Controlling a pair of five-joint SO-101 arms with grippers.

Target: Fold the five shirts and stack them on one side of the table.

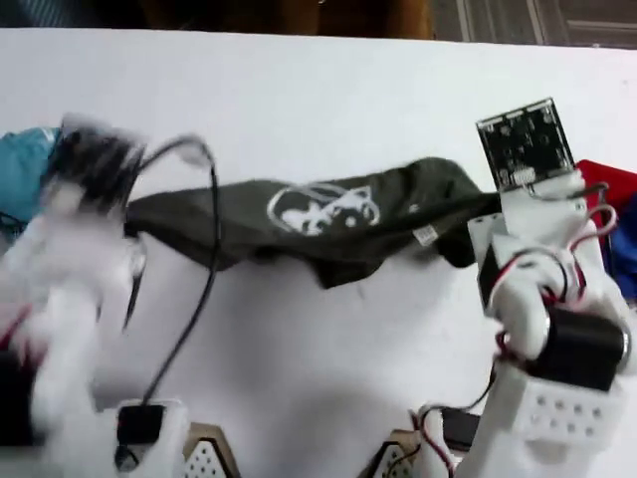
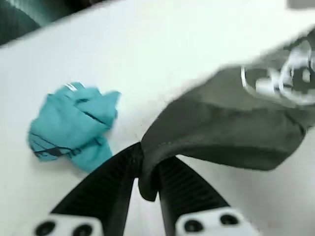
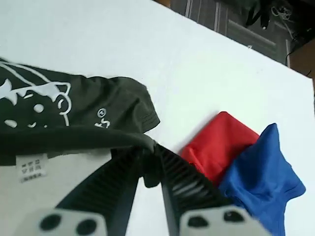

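Nearest you, your left pincer (image 2: 149,158) is closed tight on one end of the dark green shirt (image 2: 226,123), with a fold of cloth pinched between its two black fingers (image 2: 106,187). Your right pincer (image 3: 147,156) is clamped the same way on the other end, close to the white care label (image 3: 30,167) sewn inside the hem.

In the high view your arms stand at the lower left and lower right of the frame, the left one blurred. The shirt stretches between them as a long band across the middle of the frame and sags a little right of centre. It is dark olive green with a white cartoon print (image 1: 320,207) facing up near its middle. The cloth is wrinkled and bunched, not folded. You cannot tell whether its underside touches the bench (image 1: 299,90).

Farther out, a teal shirt (image 1: 20,169) lies crumpled at the left edge of the high view, just beside your left arm. A red shirt (image 3: 216,142) and a blue shirt (image 3: 261,172) lie bunched and touching each other at the right edge, behind your right arm. The white bench runs on to the top of the frame.
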